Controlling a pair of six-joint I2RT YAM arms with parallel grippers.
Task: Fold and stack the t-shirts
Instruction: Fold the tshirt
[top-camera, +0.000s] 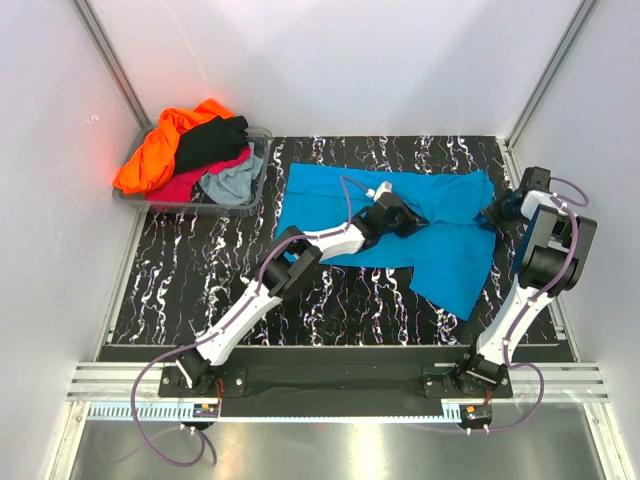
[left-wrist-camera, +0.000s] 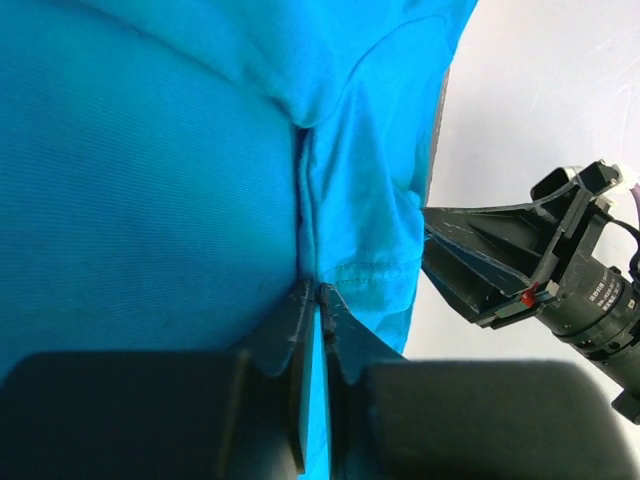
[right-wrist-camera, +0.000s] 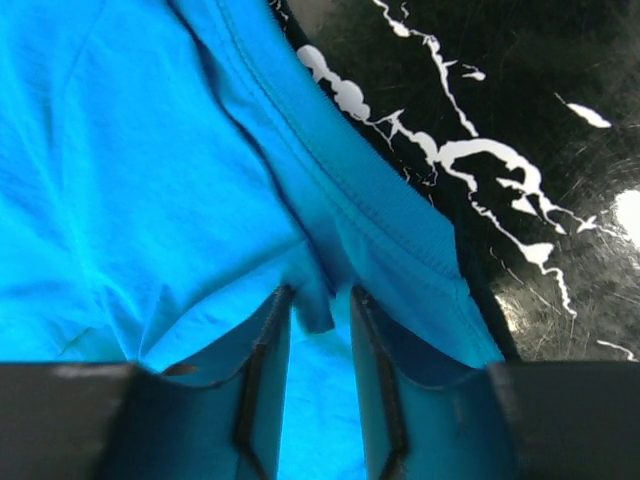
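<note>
A turquoise-blue t-shirt (top-camera: 320, 205) lies spread on the black marbled mat (top-camera: 200, 280). My left gripper (top-camera: 405, 218) is at the shirt's middle; in the left wrist view (left-wrist-camera: 312, 288) its jaws are pinched shut on a raised fold of the blue cloth (left-wrist-camera: 150, 200). My right gripper (top-camera: 497, 213) is at the shirt's right edge; in the right wrist view (right-wrist-camera: 320, 292) its jaws stand apart, with a small tuft of the blue cloth (right-wrist-camera: 120, 180) loose between them. Orange (top-camera: 160, 150), black (top-camera: 210, 140), crimson-pink (top-camera: 185, 185) and grey (top-camera: 232, 180) shirts lie heaped at the back left.
The heaped shirts sit in a clear plastic bin (top-camera: 260, 170) at the mat's back left corner. White walls close in the table on three sides. The right gripper also shows in the left wrist view (left-wrist-camera: 428, 240), just off the shirt's edge.
</note>
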